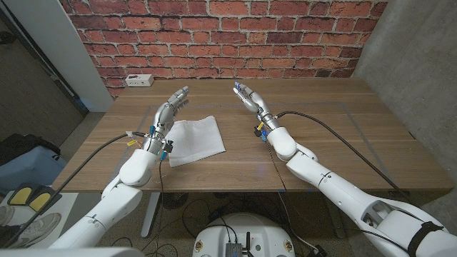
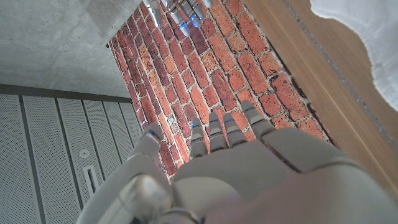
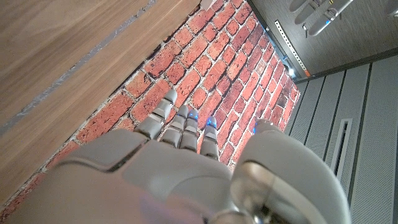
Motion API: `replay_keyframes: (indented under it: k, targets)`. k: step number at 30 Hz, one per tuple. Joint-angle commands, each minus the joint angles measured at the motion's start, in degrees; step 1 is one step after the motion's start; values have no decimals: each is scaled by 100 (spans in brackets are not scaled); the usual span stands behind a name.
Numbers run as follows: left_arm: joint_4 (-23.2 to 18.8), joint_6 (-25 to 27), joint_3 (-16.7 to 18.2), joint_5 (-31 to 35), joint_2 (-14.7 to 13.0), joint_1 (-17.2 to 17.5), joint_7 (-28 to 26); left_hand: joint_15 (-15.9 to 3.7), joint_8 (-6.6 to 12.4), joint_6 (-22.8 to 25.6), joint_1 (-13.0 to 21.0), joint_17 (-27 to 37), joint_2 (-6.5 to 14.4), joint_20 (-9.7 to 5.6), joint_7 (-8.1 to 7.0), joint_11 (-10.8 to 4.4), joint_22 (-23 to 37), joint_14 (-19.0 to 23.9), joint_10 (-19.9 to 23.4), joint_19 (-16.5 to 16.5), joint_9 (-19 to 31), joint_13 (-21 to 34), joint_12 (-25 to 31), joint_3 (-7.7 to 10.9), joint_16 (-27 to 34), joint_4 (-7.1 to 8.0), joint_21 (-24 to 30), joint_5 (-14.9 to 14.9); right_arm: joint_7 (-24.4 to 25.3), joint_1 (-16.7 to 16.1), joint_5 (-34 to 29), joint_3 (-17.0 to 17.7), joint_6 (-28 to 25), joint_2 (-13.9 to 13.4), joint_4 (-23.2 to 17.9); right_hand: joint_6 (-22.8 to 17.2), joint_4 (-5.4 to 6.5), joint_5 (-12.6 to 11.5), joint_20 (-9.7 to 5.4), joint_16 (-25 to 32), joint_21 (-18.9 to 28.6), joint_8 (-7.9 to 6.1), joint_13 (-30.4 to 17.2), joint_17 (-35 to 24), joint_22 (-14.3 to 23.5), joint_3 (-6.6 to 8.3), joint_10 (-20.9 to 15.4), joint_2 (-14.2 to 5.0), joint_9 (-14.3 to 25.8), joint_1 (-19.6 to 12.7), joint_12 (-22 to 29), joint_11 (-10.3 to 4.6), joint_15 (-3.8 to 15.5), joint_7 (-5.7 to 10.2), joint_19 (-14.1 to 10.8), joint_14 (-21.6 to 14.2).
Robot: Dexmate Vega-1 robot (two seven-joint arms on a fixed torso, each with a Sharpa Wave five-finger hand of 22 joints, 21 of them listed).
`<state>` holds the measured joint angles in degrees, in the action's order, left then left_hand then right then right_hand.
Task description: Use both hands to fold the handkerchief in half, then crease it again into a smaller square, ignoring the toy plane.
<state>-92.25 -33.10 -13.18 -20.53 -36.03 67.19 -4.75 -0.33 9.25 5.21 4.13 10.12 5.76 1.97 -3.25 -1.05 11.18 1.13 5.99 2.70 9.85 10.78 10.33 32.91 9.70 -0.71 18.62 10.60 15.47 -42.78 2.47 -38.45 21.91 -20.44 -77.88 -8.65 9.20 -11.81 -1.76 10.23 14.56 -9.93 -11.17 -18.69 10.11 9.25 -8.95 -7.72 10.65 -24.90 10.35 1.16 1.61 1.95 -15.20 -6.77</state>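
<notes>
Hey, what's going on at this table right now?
A two-armed robot stands at a wooden table with a white handkerchief lying on it, which looks already folded. Neither hand holds anything: the left hand is raised beside the cloth's left edge with fingers apart, and the right hand is raised to the right of the cloth, also with fingers apart. A white power strip sits at the table's far left corner.

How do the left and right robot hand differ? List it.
The left robot hand is raised right beside the handkerchief, above its left edge; the right robot hand is raised over bare table, apart from the cloth. The left points up-right, the right up-left. Both are open, fingers extended, holding nothing.
</notes>
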Motion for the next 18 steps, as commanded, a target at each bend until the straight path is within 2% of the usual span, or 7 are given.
replay_keyframes:
  k: [1, 6, 8, 11, 14, 16, 18]
  targets:
    - [434, 38, -199, -732, -306, -317, 877, -132, 7, -682, -146, -14, 254, -250, 10, -72, -13, -492, -568, -180, -6, -45, -46, -10, -23, 283, -131, 104, -129, -408, 527, 286, 297, -10, -219, 220, -9, -79, -64, -36, -91, 6, 9, 125, 1, -103, 221, 53, -6, 210, -35, -35, 9, -58, 109, 217]
    - [553, 0, -235, -998, -343, -367, 1149, -154, 17, -877, -171, -16, 222, -325, 56, -78, -21, -663, -785, -301, -10, -52, -46, -32, -17, 355, -203, 126, -99, -524, 651, 407, 653, 54, -123, 303, -40, -109, -72, -42, -150, -5, 18, 207, -6, -183, 296, 160, -14, 313, -19, -31, 13, -82, 180, 347]
    - [552, -7, -224, -1065, -406, -345, 1236, -163, 22, -885, -175, -17, 210, -331, 59, -75, -22, -673, -794, -308, -11, -53, -40, -38, -13, 360, -208, 128, 142, -700, 547, 537, 775, 17, -242, 306, -97, -159, -150, -53, -250, -37, 26, 316, -13, -258, 319, 271, -23, 388, 9, -64, 23, -58, 348, 535]
    - [512, 18, -203, -1100, -487, -290, 1265, -167, 39, -866, -177, -19, 189, -330, 65, -77, -24, -677, -794, -317, -12, -54, -29, -47, -6, 363, -216, 128, 495, -928, 374, 701, 849, 4, -406, 197, -162, -216, -152, -18, -309, -90, 32, 420, -18, -285, 172, 324, -28, 399, 78, 13, -13, 12, 454, 561]
    - [496, 86, -206, -1125, -550, -261, 1290, -167, 47, -862, -177, -22, 167, -329, 68, -80, -25, -680, -790, -317, -13, -54, -18, -56, -1, 362, -220, 129, 924, -1212, 189, 866, 761, 24, -667, 68, -232, -303, -23, 5, -441, -122, 38, 570, -20, -297, 132, 335, -31, 414, 88, -8, 30, 51, 863, 604]
    - [516, 157, -223, -1196, -550, -270, 1316, -170, 52, -858, -176, -24, 156, -331, 72, -82, -26, -680, -789, -320, -13, -54, -13, -60, 2, 361, -224, 129, 1118, -1384, 97, 930, 814, 51, -793, -14, -251, -332, 64, 8, -460, -142, 39, 620, -21, -297, 79, 327, -32, 423, 104, -49, 81, 71, 1000, 633]
    - [540, 190, -234, -1311, -532, -272, 1380, -170, 55, -858, -174, -26, 146, -331, 74, -80, -27, -686, -794, -320, -13, -55, -10, -64, 2, 359, -226, 129, 1194, -1499, 49, 945, 965, 86, -849, -76, -277, -358, 190, 29, -429, -151, 39, 670, -21, -290, 7, 314, -33, 418, 125, -88, 134, 56, 1009, 605]
